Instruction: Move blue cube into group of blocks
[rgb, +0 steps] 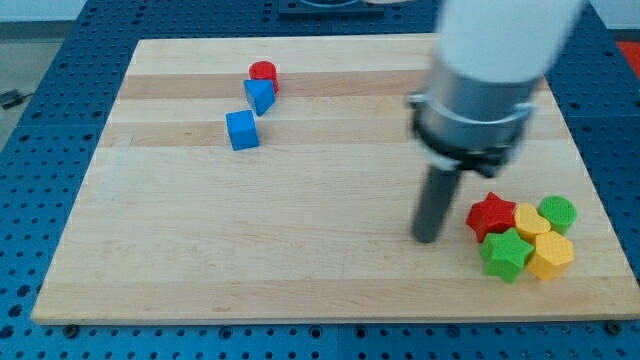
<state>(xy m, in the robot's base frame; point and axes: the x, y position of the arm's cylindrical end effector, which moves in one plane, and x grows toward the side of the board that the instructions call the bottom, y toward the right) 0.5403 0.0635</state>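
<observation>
- Eight small plastic blocks are sitting on the pale wooden board (300, 250): two blue, two red, two green, two yellow.
- Upper left, three are lying together: the blue plastic cube (242, 130) lowest and alone by a small gap, the blue wedge-like block (259, 95) above it to the right, the red plastic cylinder (263, 72) touching that wedge's top.
- My tip (427, 238) is moving fast over the board right of centre, well apart from the blue cube; there is no claw on it to open or close.
- The rod is standing upright beneath the grey-and-white arm body, blurred.
- Lower right, five are huddling, touching: red star (491, 215) just beside the tip, green star (506, 255), yellow hexagonal block (531, 219), yellow block (551, 255), green cylinder (557, 211).
</observation>
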